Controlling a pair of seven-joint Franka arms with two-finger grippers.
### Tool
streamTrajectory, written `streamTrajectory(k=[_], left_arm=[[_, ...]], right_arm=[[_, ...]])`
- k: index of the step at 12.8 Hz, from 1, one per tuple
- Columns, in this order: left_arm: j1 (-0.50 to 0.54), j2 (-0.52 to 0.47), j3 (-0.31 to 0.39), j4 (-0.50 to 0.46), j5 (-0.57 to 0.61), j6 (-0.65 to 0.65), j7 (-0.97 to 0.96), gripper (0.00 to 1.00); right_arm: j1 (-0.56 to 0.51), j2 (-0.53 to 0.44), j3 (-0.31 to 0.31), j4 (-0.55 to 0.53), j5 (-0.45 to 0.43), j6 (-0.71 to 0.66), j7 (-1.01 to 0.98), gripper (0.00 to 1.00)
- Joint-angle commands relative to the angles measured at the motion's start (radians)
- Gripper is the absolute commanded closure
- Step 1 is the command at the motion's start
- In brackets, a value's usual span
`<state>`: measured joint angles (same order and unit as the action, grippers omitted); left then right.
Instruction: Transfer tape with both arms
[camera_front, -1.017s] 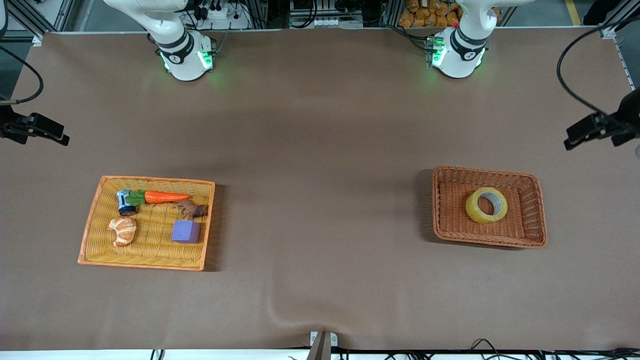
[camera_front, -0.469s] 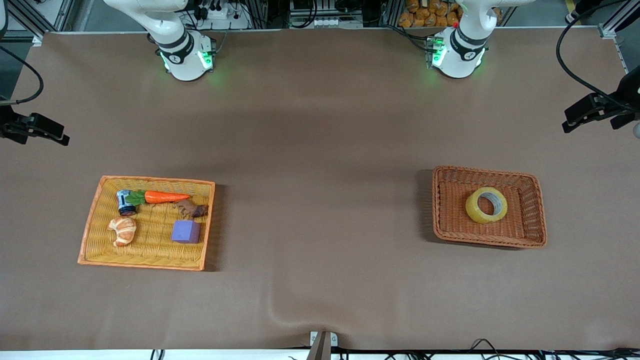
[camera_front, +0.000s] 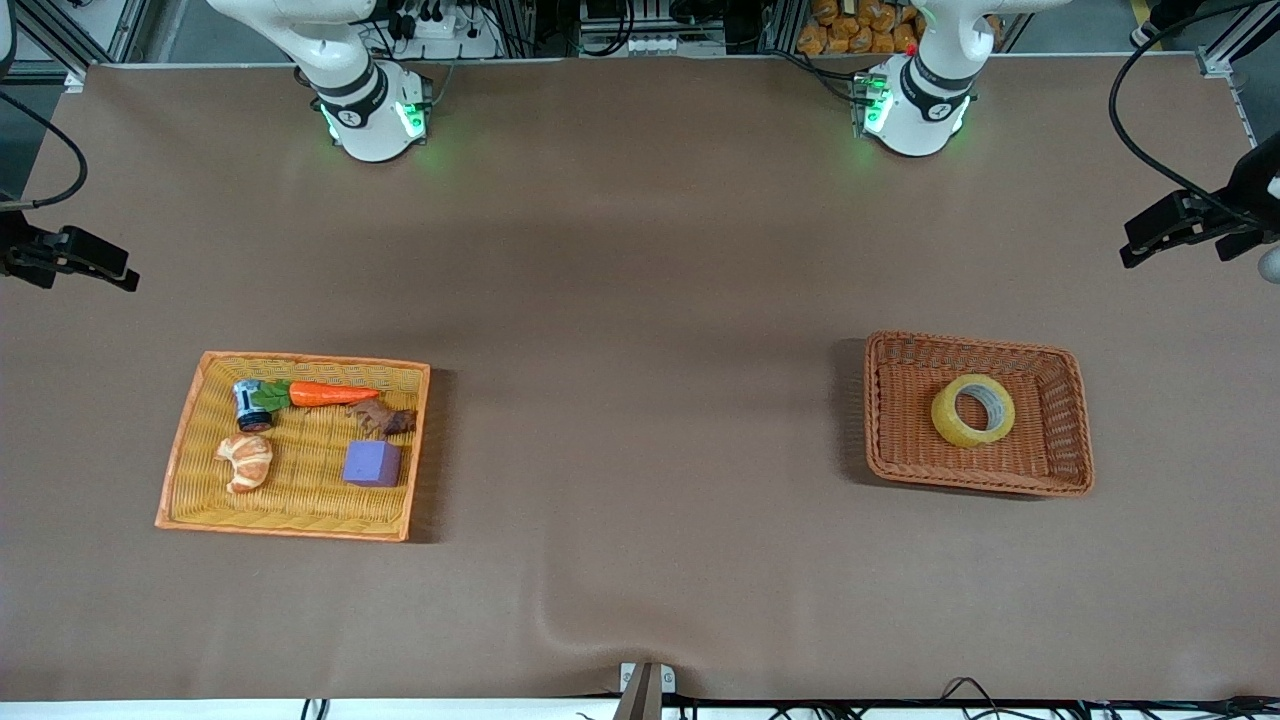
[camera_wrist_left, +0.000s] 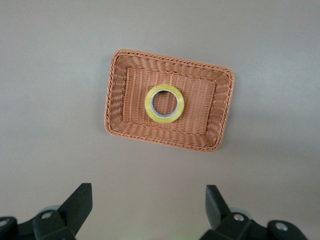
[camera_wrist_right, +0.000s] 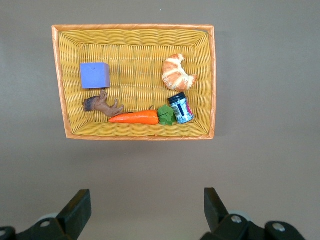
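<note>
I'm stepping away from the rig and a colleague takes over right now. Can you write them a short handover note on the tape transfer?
Left gripper: open, empty, high over bare table near the brown wicker basket.
Right gripper: open, empty, high over bare table near the yellow wicker tray.
Yellowish ring-shaped tape roll: lying flat in the brown basket, toward the left arm's end.
The tray holds an orange carrot, croissant, purple cube, small can and brown animal figure.
Done: nothing, tape untouched.
Left: pick up, hand over, place.
</note>
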<state>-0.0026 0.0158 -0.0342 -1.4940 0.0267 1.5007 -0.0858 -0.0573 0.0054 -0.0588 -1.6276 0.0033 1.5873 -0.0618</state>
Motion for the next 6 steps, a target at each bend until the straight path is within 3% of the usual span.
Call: streamTrajectory(k=[1, 6], left_arm=[[-0.036, -0.001, 0.008, 0.001, -0.007, -0.005, -0.012, 0.0], [-0.051, 0.007, 0.01, 0.003, -0.008, -0.005, -0.012, 0.0]], right_arm=[[0.005, 0.008, 0.0, 0.02, -0.002, -0.01, 0.013, 0.0], [0.004, 0.01, 0.0, 0.02, -0.002, -0.01, 0.01, 0.0]])
